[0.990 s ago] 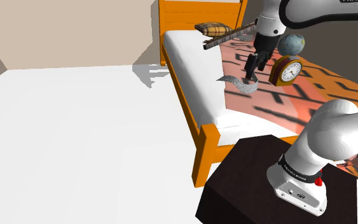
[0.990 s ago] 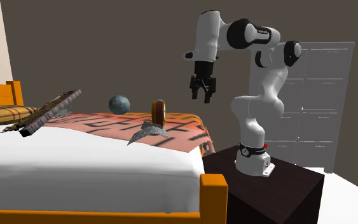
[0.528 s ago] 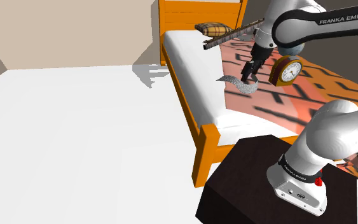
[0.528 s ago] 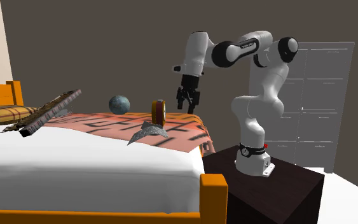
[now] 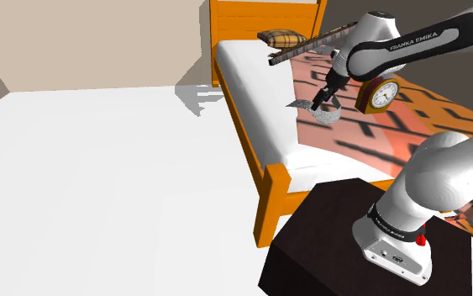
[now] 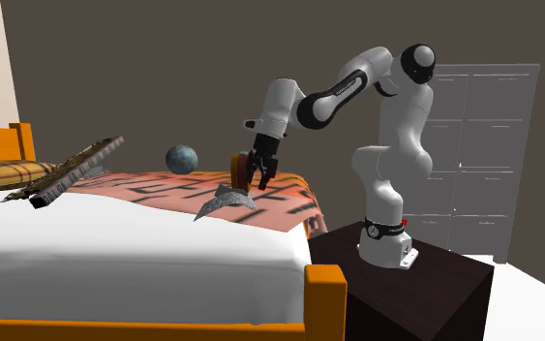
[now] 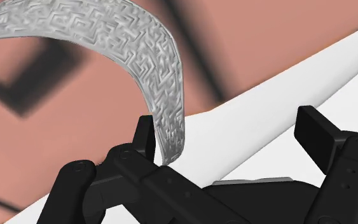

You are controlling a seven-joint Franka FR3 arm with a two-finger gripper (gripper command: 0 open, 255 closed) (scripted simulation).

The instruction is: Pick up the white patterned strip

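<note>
Shoulder view: in the upper right of the frame, the all-black two-finger gripper (image 5: 323, 101) hangs right over the curled grey-white strip with a maze pattern (image 5: 328, 116). The strip lies on the pink, black-lined blanket (image 5: 369, 139) of the orange-framed bed (image 5: 264, 181), near a round-faced brown clock (image 5: 380, 92).

Second exterior view: at frame centre the gripper (image 6: 252, 180) is just above the strip (image 6: 224, 201).

Wrist view: the fingers (image 7: 147, 137) stand wide apart, and the strip (image 7: 152, 57) curves down close beside one of them, unclasped.
</note>
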